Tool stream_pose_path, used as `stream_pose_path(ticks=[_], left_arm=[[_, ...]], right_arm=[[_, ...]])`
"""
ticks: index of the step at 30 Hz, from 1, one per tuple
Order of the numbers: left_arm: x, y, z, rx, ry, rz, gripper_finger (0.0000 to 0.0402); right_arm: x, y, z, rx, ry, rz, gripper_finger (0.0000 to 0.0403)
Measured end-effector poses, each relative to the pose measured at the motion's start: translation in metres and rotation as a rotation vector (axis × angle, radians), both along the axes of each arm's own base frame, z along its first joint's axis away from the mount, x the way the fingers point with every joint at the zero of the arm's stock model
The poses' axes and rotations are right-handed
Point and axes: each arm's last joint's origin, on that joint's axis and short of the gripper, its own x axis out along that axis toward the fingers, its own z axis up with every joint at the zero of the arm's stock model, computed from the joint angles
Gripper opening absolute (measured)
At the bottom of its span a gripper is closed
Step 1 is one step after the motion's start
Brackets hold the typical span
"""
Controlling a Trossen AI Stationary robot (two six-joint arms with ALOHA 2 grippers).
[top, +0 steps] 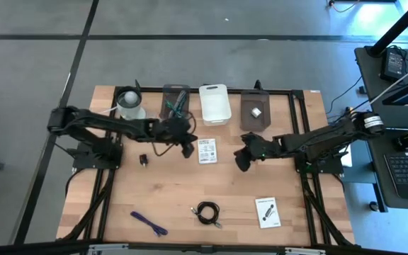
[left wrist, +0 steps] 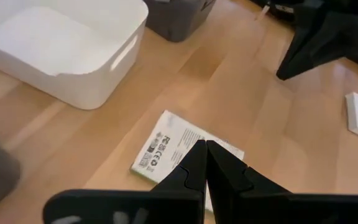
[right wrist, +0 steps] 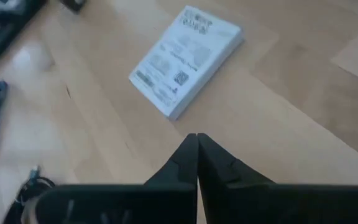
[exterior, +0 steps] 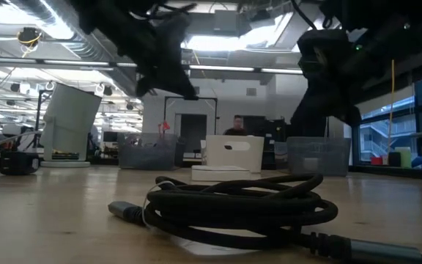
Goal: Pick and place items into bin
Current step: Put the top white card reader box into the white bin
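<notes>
My left gripper [top: 188, 149] [left wrist: 204, 149] is shut and hangs above the table beside a white printed card [top: 206, 150] [left wrist: 173, 146], touching nothing. My right gripper [top: 241, 161] [right wrist: 196, 140] is also shut, raised to the right of that card [right wrist: 185, 59]. A second card [top: 266, 211] lies flat near the right front. The coiled black cable [top: 207, 212] [exterior: 240, 205], the purple stick [top: 149, 223] and a tiny black block [top: 143, 160] rest on the wood. Teal tools stick out of the left grey bin [top: 175, 103]. A whitish piece lies in the right grey bin [top: 256, 112].
Three bins stand in a row at the far edge, with a white bin [top: 214, 103] [left wrist: 61, 50] between the two grey ones. A round tub with a white top [top: 129, 105] [exterior: 68, 125] stands left of them. A person [exterior: 237, 126] shows in the room beyond.
</notes>
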Motion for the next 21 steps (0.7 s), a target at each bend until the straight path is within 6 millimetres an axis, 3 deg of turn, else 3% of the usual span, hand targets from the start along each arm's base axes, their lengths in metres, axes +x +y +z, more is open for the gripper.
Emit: stream_pose_path(ticks=[6,13,21], left_arm=[[0.023,0.001,-0.016,-0.045,0.047,0.035,0.0004],[0.029,0.007,-0.039,-0.158,0.088,0.152,0.002],[0.032,0.011,-0.054,-0.293,0.102,0.222,0.0032]], right_arm=[[0.001,-0.013,-0.001,0.002,-0.029,-0.054,0.0016],[0.011,-0.025,0.004,-0.022,-0.129,-0.079,0.0047],[0.03,-0.023,-0.022,0.058,-0.097,-0.049,0.0045]])
